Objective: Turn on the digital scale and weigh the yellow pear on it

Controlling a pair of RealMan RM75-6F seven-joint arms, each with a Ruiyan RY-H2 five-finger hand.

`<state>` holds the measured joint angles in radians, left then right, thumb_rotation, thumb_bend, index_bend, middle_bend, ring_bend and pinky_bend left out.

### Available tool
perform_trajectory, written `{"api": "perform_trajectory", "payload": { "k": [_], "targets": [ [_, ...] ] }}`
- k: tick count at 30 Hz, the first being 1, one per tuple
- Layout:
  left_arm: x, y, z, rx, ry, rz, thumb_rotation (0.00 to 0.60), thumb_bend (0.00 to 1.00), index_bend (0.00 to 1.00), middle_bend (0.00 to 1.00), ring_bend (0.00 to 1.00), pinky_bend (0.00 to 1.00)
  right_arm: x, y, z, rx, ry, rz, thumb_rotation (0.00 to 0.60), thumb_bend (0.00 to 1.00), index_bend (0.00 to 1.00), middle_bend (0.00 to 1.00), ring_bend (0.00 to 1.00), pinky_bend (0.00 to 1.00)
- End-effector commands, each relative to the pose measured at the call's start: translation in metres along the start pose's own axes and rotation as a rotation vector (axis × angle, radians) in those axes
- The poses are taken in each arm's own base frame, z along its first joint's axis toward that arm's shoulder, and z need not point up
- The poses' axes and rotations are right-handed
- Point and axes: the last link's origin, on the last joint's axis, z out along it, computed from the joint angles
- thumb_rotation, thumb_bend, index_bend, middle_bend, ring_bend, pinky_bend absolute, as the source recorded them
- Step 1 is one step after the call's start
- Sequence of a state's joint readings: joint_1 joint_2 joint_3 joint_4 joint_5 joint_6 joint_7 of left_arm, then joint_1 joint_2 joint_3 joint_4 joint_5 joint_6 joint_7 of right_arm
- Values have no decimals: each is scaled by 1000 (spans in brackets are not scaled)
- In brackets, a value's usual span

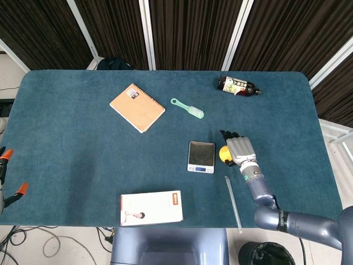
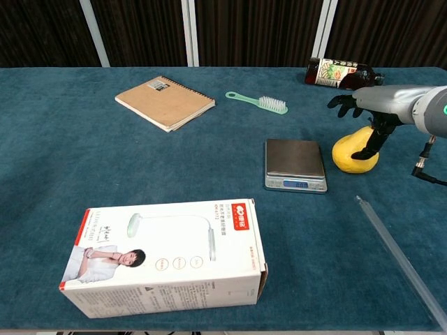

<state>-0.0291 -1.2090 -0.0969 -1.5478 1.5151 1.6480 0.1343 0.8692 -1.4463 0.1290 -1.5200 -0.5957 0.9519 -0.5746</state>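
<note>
Right robot hand over yellow pear, thumb touching, beside digital scale

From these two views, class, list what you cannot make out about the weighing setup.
- Scale display digits: too small, both views.
- Pear: the right hand covers much of it in head view; whether it is gripped is unclear.
- Left hand: only the fingers show, at the left edge of head view.
- Bottle label text: too small.

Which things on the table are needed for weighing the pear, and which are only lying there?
Needed:
- scale, display lit
- pear, on the cloth to the right of the scale
- right hand, over the pear

Only lying there:
- notebook
- green brush
- bottle, on its side
- white box
- clear rod
</note>
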Motion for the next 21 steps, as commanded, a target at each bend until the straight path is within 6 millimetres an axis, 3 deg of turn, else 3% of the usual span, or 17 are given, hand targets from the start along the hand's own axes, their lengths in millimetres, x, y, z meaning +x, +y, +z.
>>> {"api": "perform_trajectory", "payload": {
  "k": [1, 13, 14, 17, 18, 21],
  "targets": [
    [0, 0, 0, 0, 0, 0, 600, 188, 102, 51, 0, 53, -3, 0, 2, -6, -14, -13, 600, 332, 31, 205, 241, 472],
    [-1, 0, 0, 0, -3, 2, 600, 188, 102, 51, 0, 53, -13, -6, 6, -11, -19, -78, 600, 332, 120, 289, 322, 652],
    [0, 0, 0, 1, -3, 2, 600, 188, 102, 50, 0, 53, -14, -6, 6, -11, -20, -83, 600, 332, 132, 303, 336, 629],
    [0, 0, 0, 2, -4, 2, 600, 187, 102, 50, 0, 53, -16, -8, 7, -15, -17, -92, 600, 331, 171, 343, 380, 336],
    [0, 0, 0, 2, -4, 2, 600, 187, 102, 50, 0, 53, -16, -8, 7, -16, -13, -92, 600, 332, 181, 354, 392, 299],
    [0, -1, 0, 2, -6, 2, 600, 187, 102, 50, 0, 53, -17, -9, 8, -19, -5, -93, 600, 332, 208, 395, 436, 317]
  ]
}}
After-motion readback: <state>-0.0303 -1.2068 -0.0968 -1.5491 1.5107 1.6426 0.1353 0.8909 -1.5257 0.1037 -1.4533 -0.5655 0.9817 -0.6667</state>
